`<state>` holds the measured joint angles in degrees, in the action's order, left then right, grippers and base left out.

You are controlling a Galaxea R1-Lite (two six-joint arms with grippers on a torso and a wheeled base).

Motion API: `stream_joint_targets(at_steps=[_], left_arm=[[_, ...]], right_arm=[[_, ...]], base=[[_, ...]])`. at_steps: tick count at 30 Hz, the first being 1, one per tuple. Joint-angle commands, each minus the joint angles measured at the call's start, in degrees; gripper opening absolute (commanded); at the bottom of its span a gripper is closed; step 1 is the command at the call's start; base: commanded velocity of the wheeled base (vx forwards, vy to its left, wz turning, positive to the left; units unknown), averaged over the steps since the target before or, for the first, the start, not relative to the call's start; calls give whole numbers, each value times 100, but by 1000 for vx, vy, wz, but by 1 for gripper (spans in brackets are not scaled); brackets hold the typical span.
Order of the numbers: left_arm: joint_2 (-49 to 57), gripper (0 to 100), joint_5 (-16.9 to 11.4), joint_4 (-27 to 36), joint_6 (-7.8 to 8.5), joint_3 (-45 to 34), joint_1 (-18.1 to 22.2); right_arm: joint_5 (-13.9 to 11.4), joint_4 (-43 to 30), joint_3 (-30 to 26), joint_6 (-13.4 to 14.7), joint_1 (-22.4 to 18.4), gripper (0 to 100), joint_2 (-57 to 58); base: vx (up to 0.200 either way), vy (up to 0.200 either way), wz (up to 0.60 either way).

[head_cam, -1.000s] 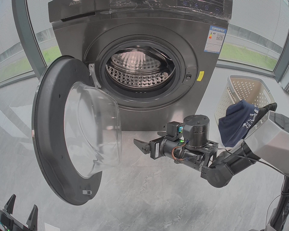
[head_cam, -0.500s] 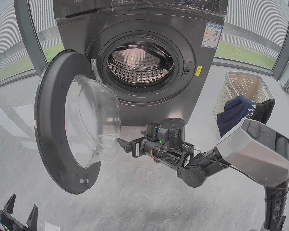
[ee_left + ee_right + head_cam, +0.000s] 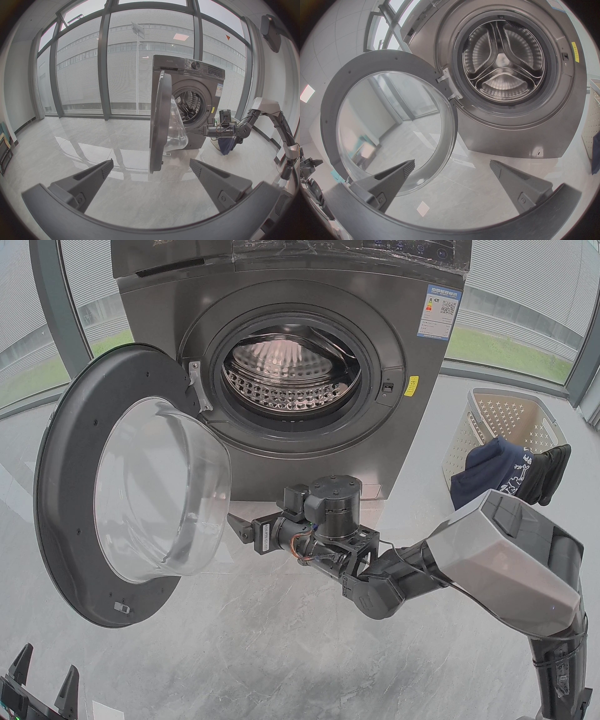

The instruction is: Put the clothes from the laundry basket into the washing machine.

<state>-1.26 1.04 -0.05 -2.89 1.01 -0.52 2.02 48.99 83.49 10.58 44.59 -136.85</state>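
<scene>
Clothes (image 3: pixel 500 468) hang over the front rim of the cream perforated plastic laundry basket (image 3: pixel 509 415), which stands on the glossy grey stone-patterned floor (image 3: pixel 281 646) to the right of the dark grey front-loading washing machine (image 3: pixel 406 440). A navy blue garment with white print (image 3: pixel 478 484) drapes down the outside of the basket, and a black garment (image 3: pixel 550 468) touches it on its right. The machine's round dark grey door with a clear domed window (image 3: pixel 62 490) stands swung wide open on its left-hand hinge, and the shiny perforated steel drum (image 3: pixel 290 374) shows through the round opening. The right gripper (image 3: pixel 239 529) is held low in front of the machine, below the drum opening and just beside the edge of the door's clear dome. Its fingers are spread apart and hold nothing; whether it touches the dome cannot be told. The left gripper (image 3: pixel 45 671) sits low near the floor, well apart from the machine and the basket, its fingers likewise spread wide with nothing between them.
</scene>
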Motion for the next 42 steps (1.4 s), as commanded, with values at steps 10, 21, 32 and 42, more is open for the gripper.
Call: stream_joint_targets(at_steps=[10, 21, 32, 42], left_arm=[[-6, 100, 2, -4, -19, -92, 0], [-6, 100, 2, -4, -27, -92, 0], [-6, 100, 2, -4, -19, -92, 0], [-6, 100, 2, -4, -10, -92, 0]], right_arm=[[132, -936, 2338, 5, 550, 100, -1256], [404, -1085, 2558, 5, 471, 100, -1124], [466, -566, -1160, -293, -627, 100, 1802], [466, 14, -4957, -636, -1928, 100, 5081]], base=[[0, 0, 0], [0, 0, 0], [0, 0, 0], [0, 0, 0]])
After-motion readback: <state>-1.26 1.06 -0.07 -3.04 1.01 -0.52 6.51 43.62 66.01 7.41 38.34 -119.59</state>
